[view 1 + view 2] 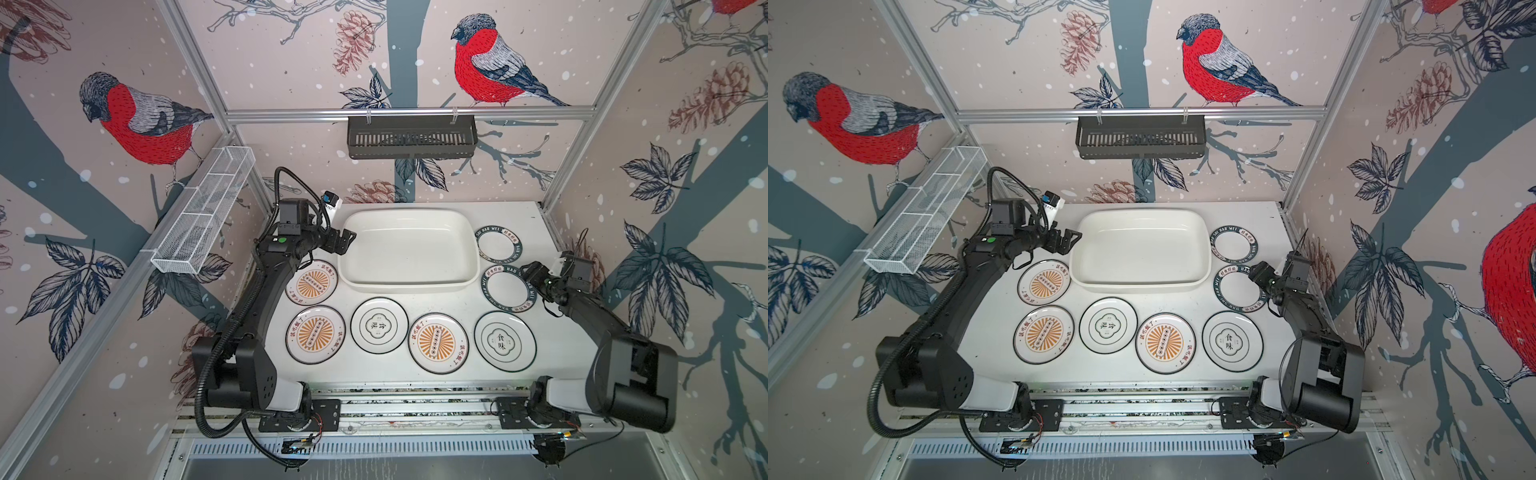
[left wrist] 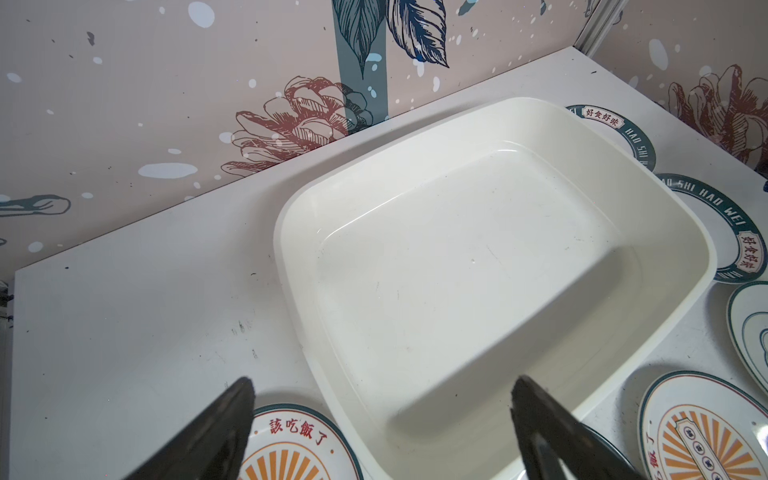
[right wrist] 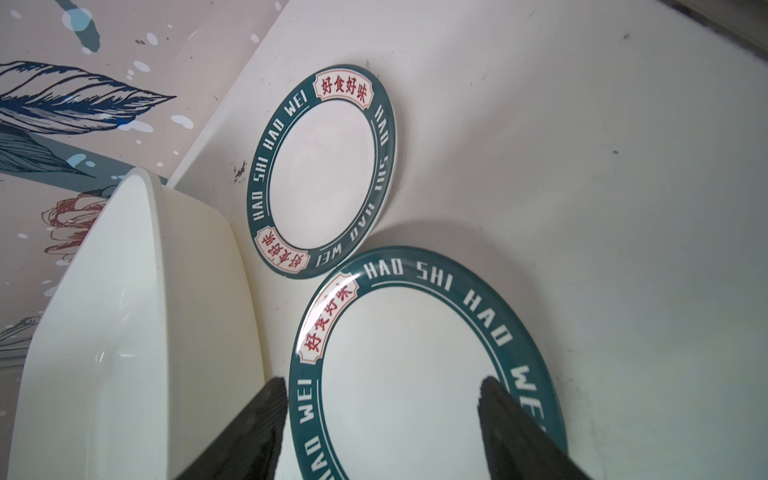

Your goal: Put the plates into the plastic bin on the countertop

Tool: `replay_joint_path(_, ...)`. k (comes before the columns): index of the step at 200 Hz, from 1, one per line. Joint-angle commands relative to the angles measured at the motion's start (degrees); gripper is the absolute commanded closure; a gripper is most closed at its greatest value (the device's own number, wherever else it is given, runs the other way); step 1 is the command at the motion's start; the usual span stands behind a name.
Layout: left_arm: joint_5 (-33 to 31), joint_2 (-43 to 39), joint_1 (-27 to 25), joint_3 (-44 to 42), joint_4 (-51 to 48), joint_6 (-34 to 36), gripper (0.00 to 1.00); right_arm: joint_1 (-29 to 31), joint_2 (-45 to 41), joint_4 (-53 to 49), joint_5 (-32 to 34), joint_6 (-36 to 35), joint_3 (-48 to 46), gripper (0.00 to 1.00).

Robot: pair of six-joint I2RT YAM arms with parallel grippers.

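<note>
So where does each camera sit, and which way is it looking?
Top views: two eyes of one head, high over the front edge, looking down at the countertop, plastic bin and seven plates; left arm and right arm show whole.
Left wrist: on the left arm, facing across the bin toward the back wall; open left gripper tips show.
Right wrist: on the right arm, above the near lettered plate; right gripper tips show.
Shared: both wrist views catch the bin, that plate and the far lettered plate.

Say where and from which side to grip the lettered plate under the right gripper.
Probably the outer rim of the lettered plate, below the right gripper, from that side. It lies flat; the plastic bin crowds its opposite edge and the second lettered plate its far edge.
</note>
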Motion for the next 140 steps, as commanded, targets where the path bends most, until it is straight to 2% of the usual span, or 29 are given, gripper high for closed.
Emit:
replay_joint_path(1,2.68,1.51,-0.08,1.55,-0.64,-2.27,0.05,-1.38,4.04,4.77,-3.07,-0.12,2.5,0.29)
replay_joint_path(13,3.2,2.17,-0.06,2.23,-0.71,-2.92,0.06,-2.37,7.51,5.79,-5.04,0.25,4.63,0.34)
replay_joint_path(69,5.37,1.86,-0.16,2.76,-0.36,-3.06,0.05,-3.08,20.62,8.7,-9.34,1.61,13.2,0.37)
replay_joint_path(140,7.04,1.27,-0.16,0.33,0.76,-4.54,0.06,-3.65,31.29,10.46,-14.15,3.53,19.98,0.42)
